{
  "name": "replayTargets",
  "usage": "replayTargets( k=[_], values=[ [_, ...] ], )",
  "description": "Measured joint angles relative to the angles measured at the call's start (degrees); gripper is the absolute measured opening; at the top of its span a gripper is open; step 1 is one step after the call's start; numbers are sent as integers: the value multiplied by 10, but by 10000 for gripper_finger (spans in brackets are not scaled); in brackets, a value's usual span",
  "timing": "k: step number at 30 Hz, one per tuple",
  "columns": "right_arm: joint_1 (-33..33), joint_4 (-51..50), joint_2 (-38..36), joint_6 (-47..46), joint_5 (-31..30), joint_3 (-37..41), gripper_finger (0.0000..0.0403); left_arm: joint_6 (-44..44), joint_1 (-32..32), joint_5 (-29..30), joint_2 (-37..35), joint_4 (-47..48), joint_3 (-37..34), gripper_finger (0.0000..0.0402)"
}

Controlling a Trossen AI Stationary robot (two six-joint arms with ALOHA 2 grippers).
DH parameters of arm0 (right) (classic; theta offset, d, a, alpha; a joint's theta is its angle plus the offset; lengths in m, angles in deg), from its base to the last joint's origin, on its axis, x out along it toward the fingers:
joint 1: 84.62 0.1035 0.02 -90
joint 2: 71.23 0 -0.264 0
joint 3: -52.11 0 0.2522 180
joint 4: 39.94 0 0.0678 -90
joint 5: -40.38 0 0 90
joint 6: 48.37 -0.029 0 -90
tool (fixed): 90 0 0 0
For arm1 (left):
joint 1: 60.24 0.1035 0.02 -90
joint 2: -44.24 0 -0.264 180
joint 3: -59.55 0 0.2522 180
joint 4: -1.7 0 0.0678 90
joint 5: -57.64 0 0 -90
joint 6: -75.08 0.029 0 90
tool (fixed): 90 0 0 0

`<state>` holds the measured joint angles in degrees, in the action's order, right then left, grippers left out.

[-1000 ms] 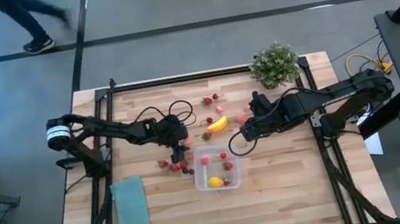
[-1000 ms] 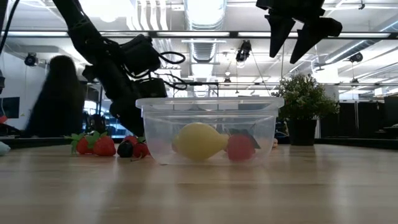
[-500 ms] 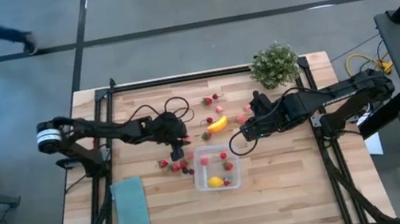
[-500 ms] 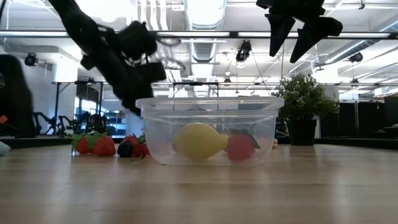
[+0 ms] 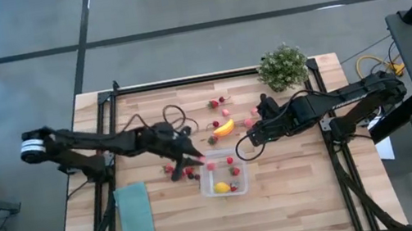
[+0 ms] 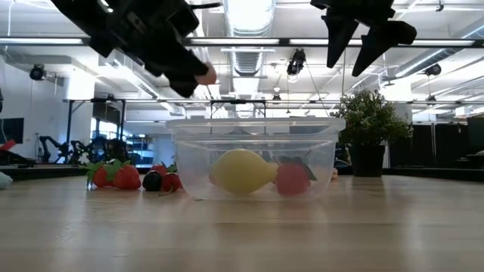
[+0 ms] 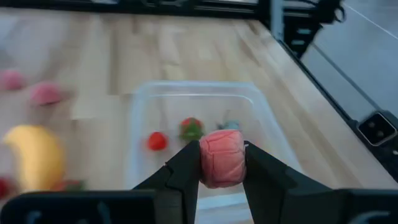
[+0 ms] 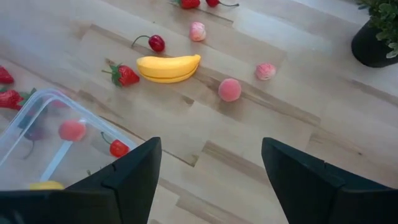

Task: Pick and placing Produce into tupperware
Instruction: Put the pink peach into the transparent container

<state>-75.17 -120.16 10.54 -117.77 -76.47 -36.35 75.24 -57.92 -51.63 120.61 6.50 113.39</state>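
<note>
Teal cloth [image 5: 135,216] lies flat at the left front of the desk [image 5: 302,200]. The left arm reaches across from the desk's left edge. The left end effector [image 5: 197,161] hangs above the left rim of the tupperware [image 5: 222,172], its fingers [image 7: 186,171] closed on a pink berry [image 7: 222,157]; the left wrist view shows the berry pinched between both fingers, directly over the container's opening. In the low view the berry [image 6: 206,75] sits clear above the container rim [image 6: 255,123], not touching it.

Loose strawberries [image 5: 182,171] lie on the desk just left of the tupperware. The tupperware stands near the desk's centre and holds a yellow lemon [image 5: 221,187] and small red fruits [image 5: 233,172]. The banana [image 5: 224,127] lies on the desk behind the container, with cherries [image 5: 217,103] and pink berries [image 5: 252,113] scattered near it.

The right end effector [image 5: 264,123] hovers above the desk by the tupperware's rear right corner, fingers [image 8: 134,177] spread wide and holding nothing. The potted plant [image 5: 282,67] stands at the right rear of the desk.
</note>
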Motion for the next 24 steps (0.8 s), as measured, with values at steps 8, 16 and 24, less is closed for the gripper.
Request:
replayTargets(
  k=[8, 16, 24],
  values=[
    [0, -10, 0, 47, -1, 0, 270, -51, -12, -29, 84, -7, 42, 125],
    [0, -10, 1, -54, 4, 0, 270, -111, -12, -30, 90, 17, 48, 229],
    [-97, -4, 24, -95, 136, 49, 270, -153, -9, -27, 44, 77, 49, 273]
  ],
)
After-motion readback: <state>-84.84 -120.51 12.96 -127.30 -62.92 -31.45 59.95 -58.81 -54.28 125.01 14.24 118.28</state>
